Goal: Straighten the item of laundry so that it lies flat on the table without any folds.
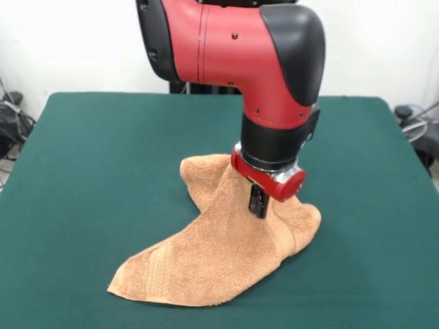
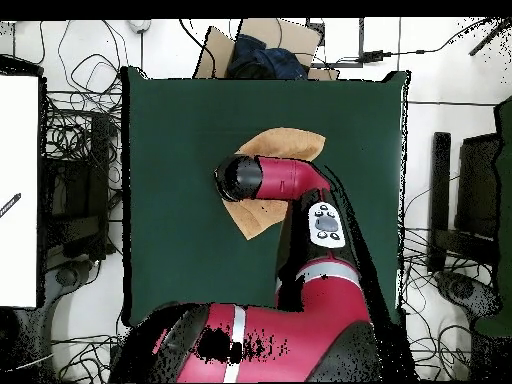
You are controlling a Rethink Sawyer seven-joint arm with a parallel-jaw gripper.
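The item of laundry [image 1: 206, 260], an orange-tan towel, lies crumpled near the middle of the green table [image 1: 96, 171]. It is drawn up into a peak under my gripper [image 1: 258, 204], and a woven band shows near its front corner. The dark fingers stand close together, pinched on the raised cloth near the towel's right side. From overhead the arm's black wrist head covers the gripper. There the towel [image 2: 287, 143] sticks out past the arm on two sides on the table [image 2: 170, 200].
The red arm [image 2: 300, 260] reaches in over the table's robot-side half. A cardboard box [image 2: 262, 45] with dark cloth sits beyond the far edge. Cables and dark equipment [image 2: 440, 200] surround the table, and a white board [image 2: 18, 190] stands beside it.
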